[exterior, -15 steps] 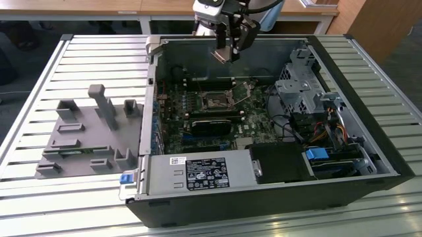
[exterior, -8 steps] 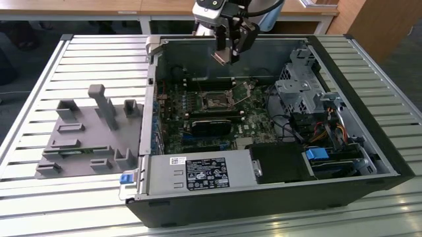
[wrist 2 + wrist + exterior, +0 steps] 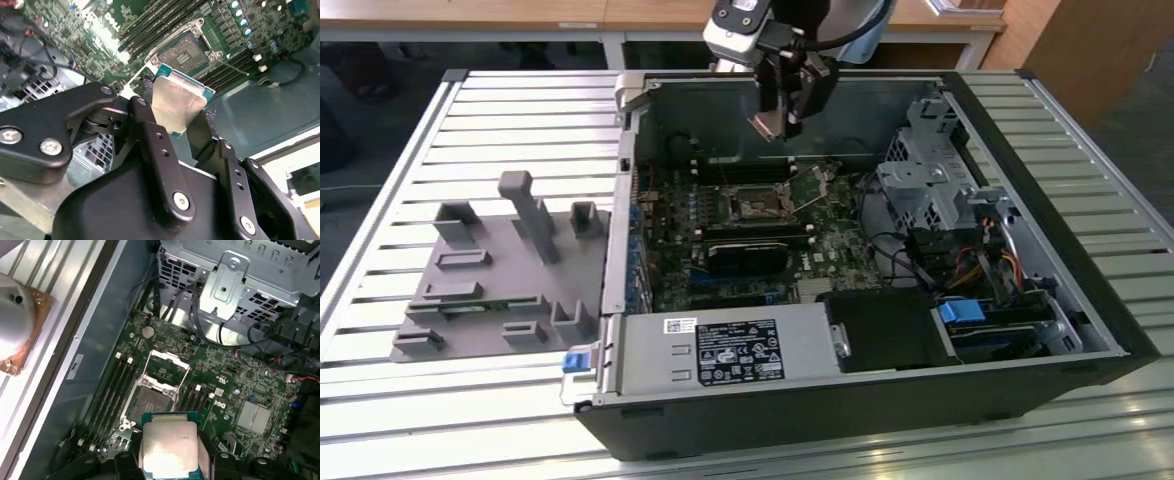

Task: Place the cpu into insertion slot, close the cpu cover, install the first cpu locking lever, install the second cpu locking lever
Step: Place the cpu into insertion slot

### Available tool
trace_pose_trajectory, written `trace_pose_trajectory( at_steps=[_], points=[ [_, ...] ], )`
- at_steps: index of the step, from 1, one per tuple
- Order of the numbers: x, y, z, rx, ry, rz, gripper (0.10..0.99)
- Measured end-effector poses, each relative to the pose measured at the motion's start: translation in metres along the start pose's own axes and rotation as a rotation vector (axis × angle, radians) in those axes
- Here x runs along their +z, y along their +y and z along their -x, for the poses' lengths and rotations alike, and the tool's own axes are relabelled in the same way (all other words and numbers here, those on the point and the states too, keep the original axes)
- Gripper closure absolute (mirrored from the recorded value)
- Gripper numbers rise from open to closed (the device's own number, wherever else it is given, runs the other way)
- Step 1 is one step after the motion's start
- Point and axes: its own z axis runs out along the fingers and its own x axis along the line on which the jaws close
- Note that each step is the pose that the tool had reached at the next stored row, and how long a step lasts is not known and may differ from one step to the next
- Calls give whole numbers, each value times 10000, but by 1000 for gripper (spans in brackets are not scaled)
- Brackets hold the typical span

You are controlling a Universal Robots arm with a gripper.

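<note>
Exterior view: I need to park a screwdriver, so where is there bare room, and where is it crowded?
Bare slats of the table lie beyond the grey fixture, and along the near edge in front of the computer case. Inside the case is crowded: cables, drive cage, and the gripper holding the cpu above.

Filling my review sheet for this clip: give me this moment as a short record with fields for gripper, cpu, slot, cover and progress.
gripper: the gripper is shut on the cpu, above the open computer case
cpu: the cpu is held by its edges, in the air over the motherboard
insertion slot: the insertion slot is empty, pin field exposed
cpu cover: the cpu cover is swung open, off the slot
progress: cpu not yet placed
</note>
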Motion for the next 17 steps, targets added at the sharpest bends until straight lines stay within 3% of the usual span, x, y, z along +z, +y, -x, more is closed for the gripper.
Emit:
trace_pose_trajectory(
  at_steps=[12, 17],
  points=[
    [135, -12, 2, 2160, -186, 37, 561],
    [204, -14, -7, 2772, -240, 47, 561]
  ],
)
